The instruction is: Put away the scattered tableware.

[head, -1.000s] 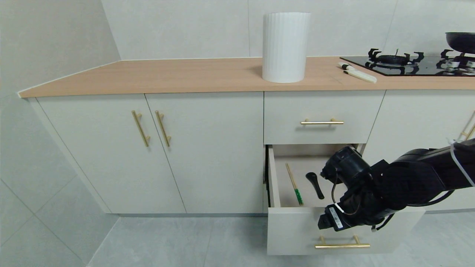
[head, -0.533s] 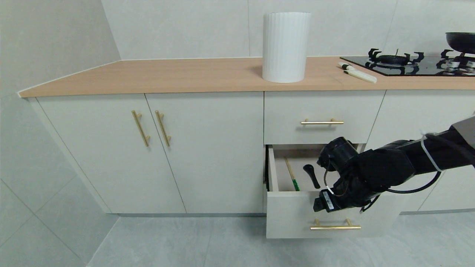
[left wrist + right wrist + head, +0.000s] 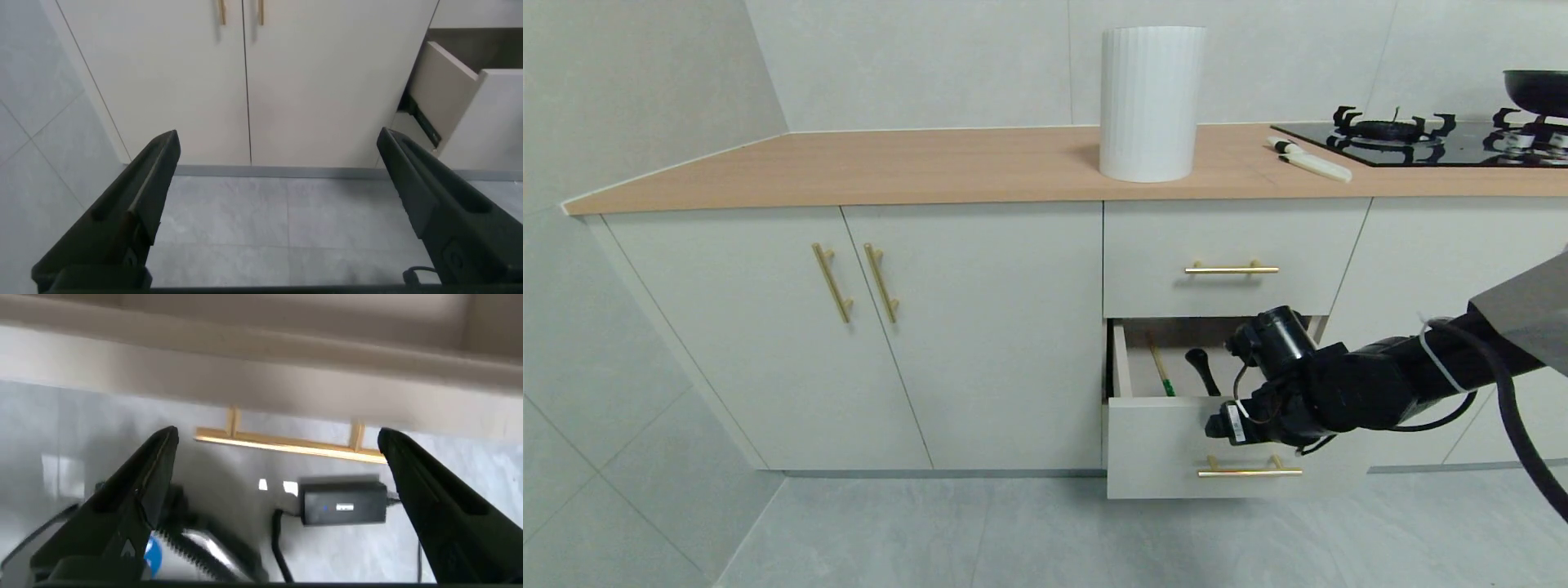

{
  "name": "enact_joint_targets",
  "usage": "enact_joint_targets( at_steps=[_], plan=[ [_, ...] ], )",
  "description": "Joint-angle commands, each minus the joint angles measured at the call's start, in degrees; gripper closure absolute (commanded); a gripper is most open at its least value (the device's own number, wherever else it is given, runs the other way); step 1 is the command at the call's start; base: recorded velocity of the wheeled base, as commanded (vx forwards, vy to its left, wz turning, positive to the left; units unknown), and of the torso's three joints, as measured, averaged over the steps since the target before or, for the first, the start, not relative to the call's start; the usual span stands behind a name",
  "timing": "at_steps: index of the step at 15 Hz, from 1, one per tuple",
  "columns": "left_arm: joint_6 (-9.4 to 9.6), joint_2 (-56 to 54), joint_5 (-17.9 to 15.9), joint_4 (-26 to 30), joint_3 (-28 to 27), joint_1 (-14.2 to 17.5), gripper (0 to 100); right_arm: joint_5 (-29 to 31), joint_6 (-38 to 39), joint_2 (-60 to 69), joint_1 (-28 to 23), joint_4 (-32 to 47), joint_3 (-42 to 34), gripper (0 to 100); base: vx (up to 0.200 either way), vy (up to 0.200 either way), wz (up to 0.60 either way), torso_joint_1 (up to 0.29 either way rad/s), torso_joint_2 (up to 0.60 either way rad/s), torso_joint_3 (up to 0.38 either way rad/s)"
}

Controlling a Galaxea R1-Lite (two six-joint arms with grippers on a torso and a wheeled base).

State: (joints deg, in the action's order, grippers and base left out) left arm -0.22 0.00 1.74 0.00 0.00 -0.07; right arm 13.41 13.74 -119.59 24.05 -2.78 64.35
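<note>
Right pincer (image 3: 1227,425), jaws spread wide and empty, is at the front panel of the lower drawer (image 3: 1152,445), just above its gold handle (image 3: 1248,469). Arm comes in from the drawer's right, wrist bent down. Drawer partly open, with a narrow opening behind its front edge. Inside: green-tipped chopsticks (image 3: 1160,374) near the drawer's left wall, black utensil (image 3: 1201,371) beside them. Left pincer (image 3: 274,212) is open and empty, low over the floor, left of the drawer.

Wooden tabletop (image 3: 890,167) bearing a white ribbed canister (image 3: 1150,102), a pale knife (image 3: 1308,160) and a black hob (image 3: 1421,145). Below, half-open drawer (image 3: 1160,441) holding chopsticks (image 3: 1161,371) and a black spoon (image 3: 1202,369).
</note>
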Motion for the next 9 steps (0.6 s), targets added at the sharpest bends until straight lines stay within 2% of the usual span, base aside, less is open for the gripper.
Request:
enact_joint_targets(
  at_steps=[1, 7, 9],
  plan=[
    [-0.04, 0.0, 0.0, 0.0, 0.0, 0.0, 0, 1.0, 0.0, -1.5, 0.0, -3.7, -1.9, 0, 0.0, 0.0, 0.0, 0.0, 0.0, 0.0],
    [-0.04, 0.0, 0.0, 0.0, 0.0, 0.0, 0, 1.7, 0.0, -5.4, -0.1, -19.5, -4.5, 0, 0.0, 0.0, 0.0, 0.0, 0.0, 0.0],
    [-0.04, 0.0, 0.0, 0.0, 0.0, 0.0, 0, 3.6, 0.1, -7.2, -0.1, -23.8, -4.7, 0, 0.0, 0.0, 0.0, 0.0, 0.0, 0.0]
  ],
)
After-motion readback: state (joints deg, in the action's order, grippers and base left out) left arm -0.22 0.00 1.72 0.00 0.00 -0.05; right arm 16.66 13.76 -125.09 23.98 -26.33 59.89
